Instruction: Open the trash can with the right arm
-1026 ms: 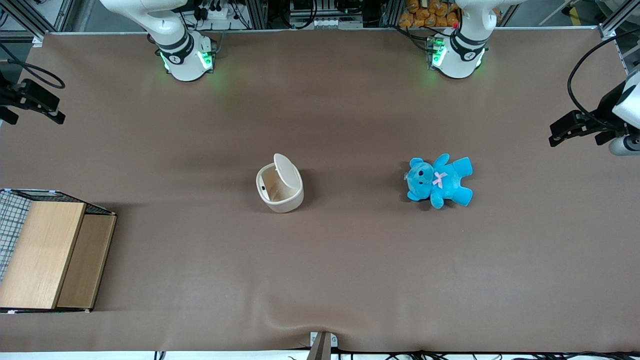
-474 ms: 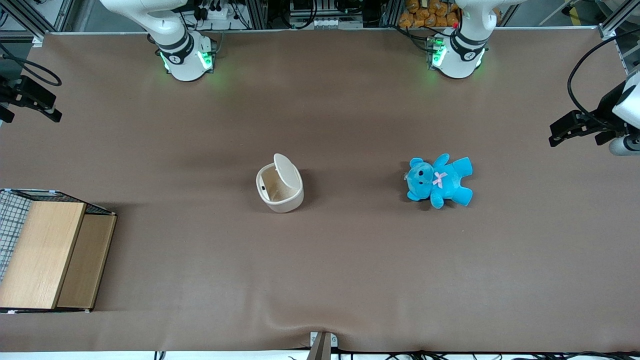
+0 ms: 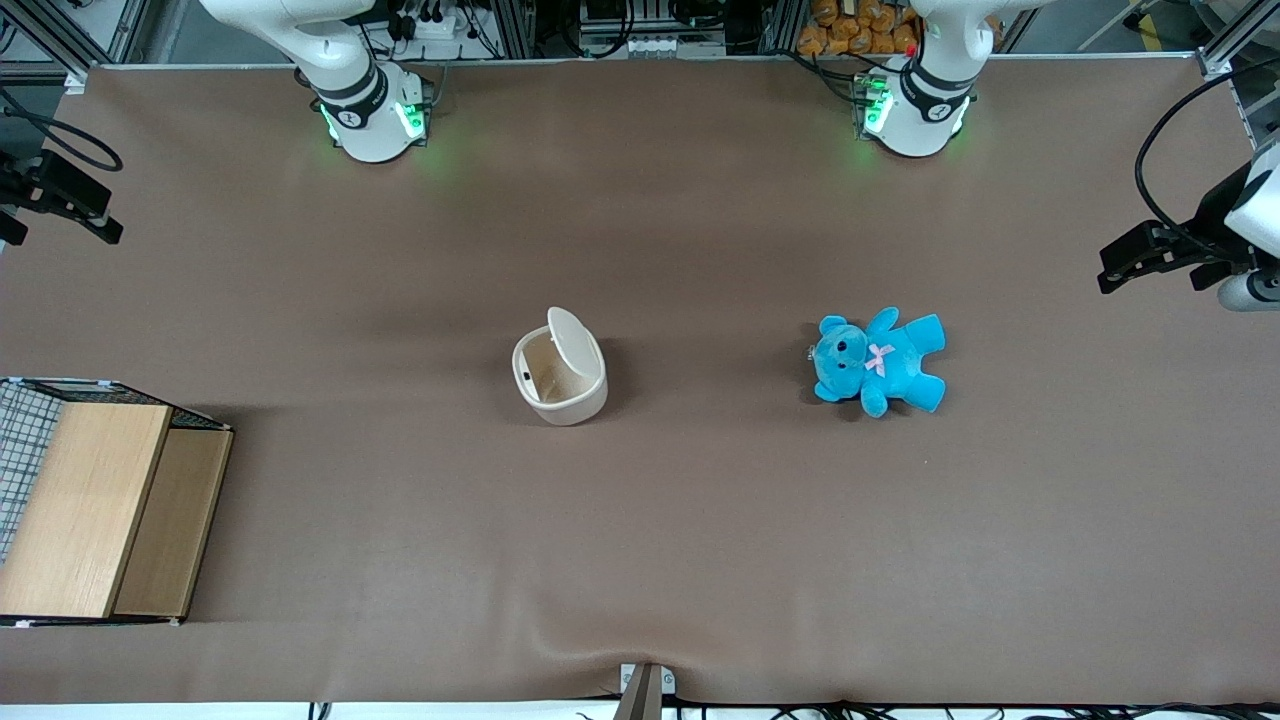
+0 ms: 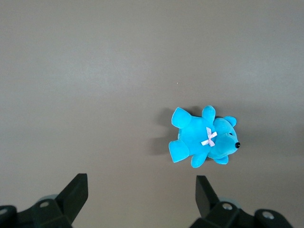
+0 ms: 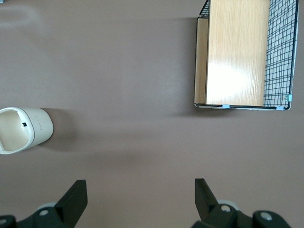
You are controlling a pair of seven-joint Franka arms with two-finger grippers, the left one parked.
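Observation:
The trash can (image 3: 560, 385) is a small cream-white bin standing near the middle of the brown table. Its flat lid (image 3: 570, 338) is tipped up on its hinge, so the tan inside shows. The right wrist view catches the trash can (image 5: 26, 130) too, with its mouth uncovered. My right arm rises from its base (image 3: 370, 115), and its black gripper (image 3: 60, 228) hangs high at the working arm's end of the table, well away from the bin. In the wrist view the gripper (image 5: 139, 187) is open, with only bare table between its fingers.
A wooden box in a wire-mesh frame (image 3: 95, 505) (image 5: 237, 52) sits at the working arm's end, nearer the front camera than the gripper. A blue teddy bear (image 3: 880, 362) (image 4: 204, 140) lies beside the bin, toward the parked arm's end.
My gripper has hardly moved. The bin, with its lid up throughout, and the bear have not moved.

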